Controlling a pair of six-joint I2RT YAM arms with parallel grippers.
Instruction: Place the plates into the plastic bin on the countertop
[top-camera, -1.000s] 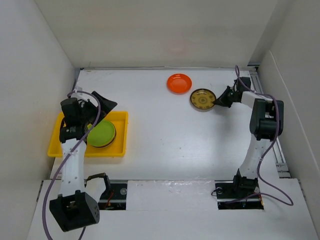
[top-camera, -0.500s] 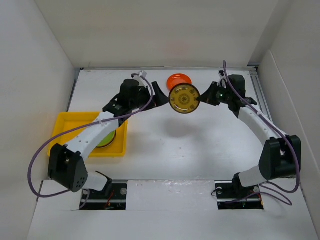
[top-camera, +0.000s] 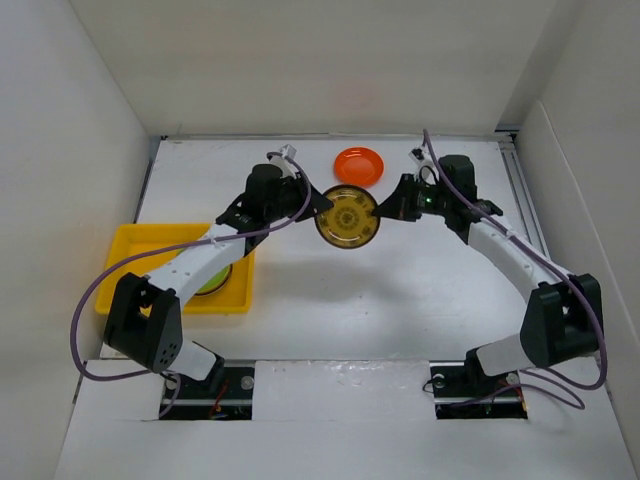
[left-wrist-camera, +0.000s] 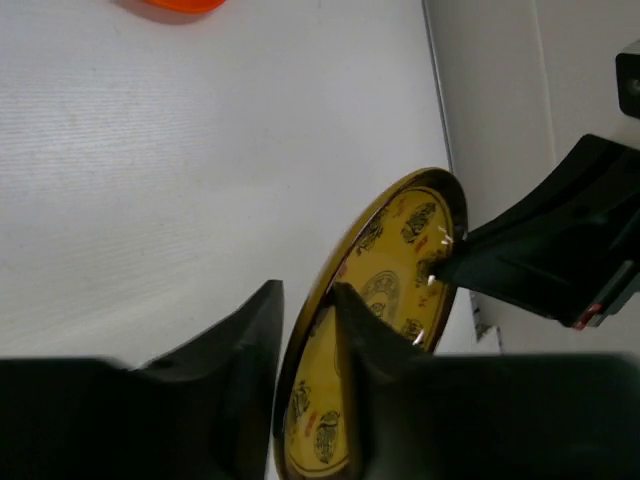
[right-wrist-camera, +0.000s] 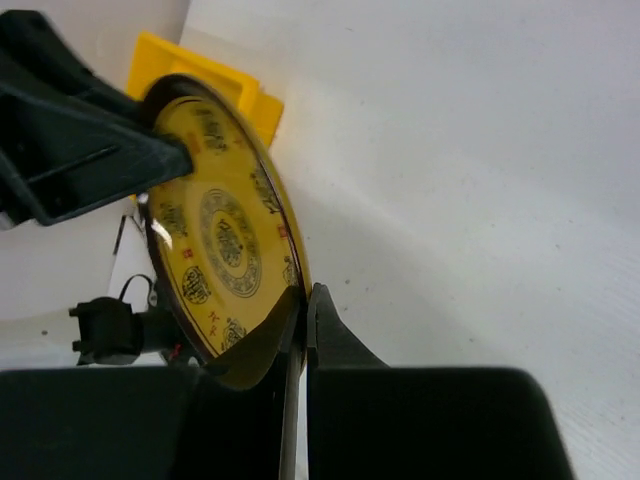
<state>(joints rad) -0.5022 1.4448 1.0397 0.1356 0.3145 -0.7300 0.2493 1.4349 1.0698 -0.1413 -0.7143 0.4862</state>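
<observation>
A large flat white countertop (top-camera: 400, 290) is enclosed by white walls. A shallow rectangular yellow plastic bin (top-camera: 130, 240) is set at its left side. A round lime green plate (top-camera: 213, 279) is seen inside the bin, partly hidden by the left arm. A round dark gold-patterned plate (top-camera: 347, 216) is held tilted above mid-counter. One side of its rim is clamped by the right gripper (top-camera: 383, 212), and the opposite side is straddled by the parted fingers of the left gripper (top-camera: 318, 203). A small round orange plate (top-camera: 359, 166) is seen on the surface just behind.
</observation>
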